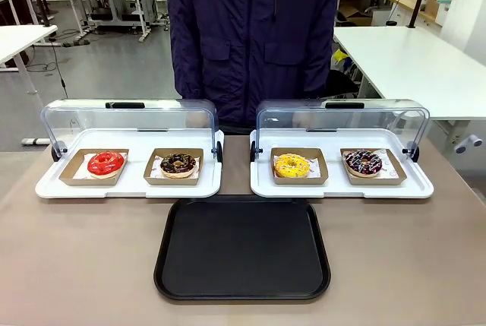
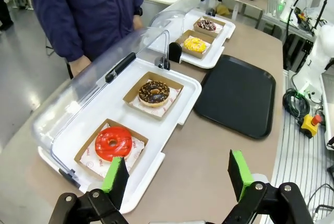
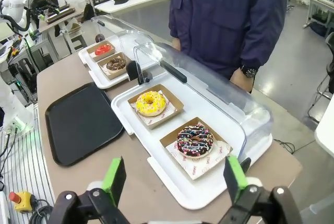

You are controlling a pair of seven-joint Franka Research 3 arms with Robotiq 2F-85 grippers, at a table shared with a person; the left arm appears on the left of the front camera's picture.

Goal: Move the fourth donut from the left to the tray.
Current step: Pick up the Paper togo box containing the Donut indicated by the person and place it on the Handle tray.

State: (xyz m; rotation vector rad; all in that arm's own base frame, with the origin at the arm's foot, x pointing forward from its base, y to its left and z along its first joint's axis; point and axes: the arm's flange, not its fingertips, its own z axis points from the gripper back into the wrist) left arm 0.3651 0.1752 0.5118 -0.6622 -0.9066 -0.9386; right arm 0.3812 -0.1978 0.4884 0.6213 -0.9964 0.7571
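The fourth donut is dark chocolate with white and pink streaks. It rests in a brown cardboard dish at the right end of the right white tray, under a raised clear lid. It also appears as the fourth donut and, far off, the fourth donut. The black tray lies at the table's front centre, also as the tray and the tray. My right gripper hangs open above the table edge, short of the donut. My left gripper is open well short of the red donut.
Left white tray holds the red donut and a chocolate crumb donut. A yellow donut sits left of the fourth one. Both clear lids stand raised. A person in a dark jacket stands at the far side.
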